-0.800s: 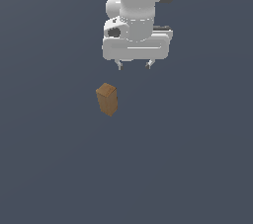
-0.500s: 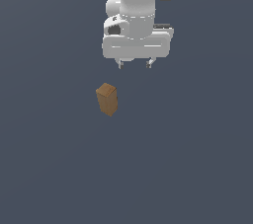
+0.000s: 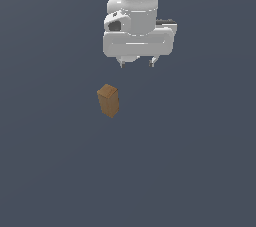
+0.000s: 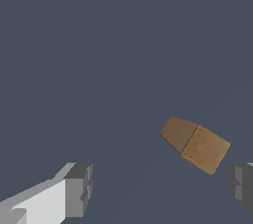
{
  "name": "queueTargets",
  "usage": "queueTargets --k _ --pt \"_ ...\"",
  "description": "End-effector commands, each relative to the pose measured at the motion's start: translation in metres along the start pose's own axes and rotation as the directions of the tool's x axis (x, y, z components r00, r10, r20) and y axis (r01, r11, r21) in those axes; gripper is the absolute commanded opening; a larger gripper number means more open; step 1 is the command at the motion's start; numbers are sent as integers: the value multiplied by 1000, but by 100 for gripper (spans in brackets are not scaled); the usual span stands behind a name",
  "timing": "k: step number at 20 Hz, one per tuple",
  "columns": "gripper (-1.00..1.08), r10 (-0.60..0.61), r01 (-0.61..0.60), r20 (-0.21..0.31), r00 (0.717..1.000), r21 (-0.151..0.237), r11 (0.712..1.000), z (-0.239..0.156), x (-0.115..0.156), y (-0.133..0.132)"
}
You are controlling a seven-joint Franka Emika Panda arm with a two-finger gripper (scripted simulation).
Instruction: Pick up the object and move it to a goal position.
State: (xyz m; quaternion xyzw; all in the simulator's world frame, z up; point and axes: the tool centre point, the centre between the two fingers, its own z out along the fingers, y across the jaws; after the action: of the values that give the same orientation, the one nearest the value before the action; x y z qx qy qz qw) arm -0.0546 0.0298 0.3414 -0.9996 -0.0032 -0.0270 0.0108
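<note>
Tan-brown block [image 3: 108, 100] is standing upright on grey floor in ext. view, apart from gripper [image 3: 136, 63] hanging above; wrist view: fingers [image 4: 77, 190] are spreading wide, block [image 4: 195, 144] not between them; grasp & move both pending

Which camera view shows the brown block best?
The wrist view: the brown block is large there, with two faces clear, near one dark fingertip. In the exterior view it is small, standing apart from the gripper.
</note>
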Motion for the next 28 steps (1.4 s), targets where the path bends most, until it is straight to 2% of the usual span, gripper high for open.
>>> queueTargets --k 1,6,10,16,21,25,28 --pt "100 17 -17 2 1000 0 1000 5 0 4" --pt "100 96 -96 9 995 -3 995 26 -3 23" --pt "100 197 -197 17 980 -9 980 54 -9 47" --pt "100 382 -381 29 924 -27 924 103 -27 92" --pt "100 480 -479 33 876 -39 877 130 -41 116" --pt "100 520 -519 34 853 -45 854 141 -48 126" --pt "100 529 -527 35 848 -47 848 143 -50 128"
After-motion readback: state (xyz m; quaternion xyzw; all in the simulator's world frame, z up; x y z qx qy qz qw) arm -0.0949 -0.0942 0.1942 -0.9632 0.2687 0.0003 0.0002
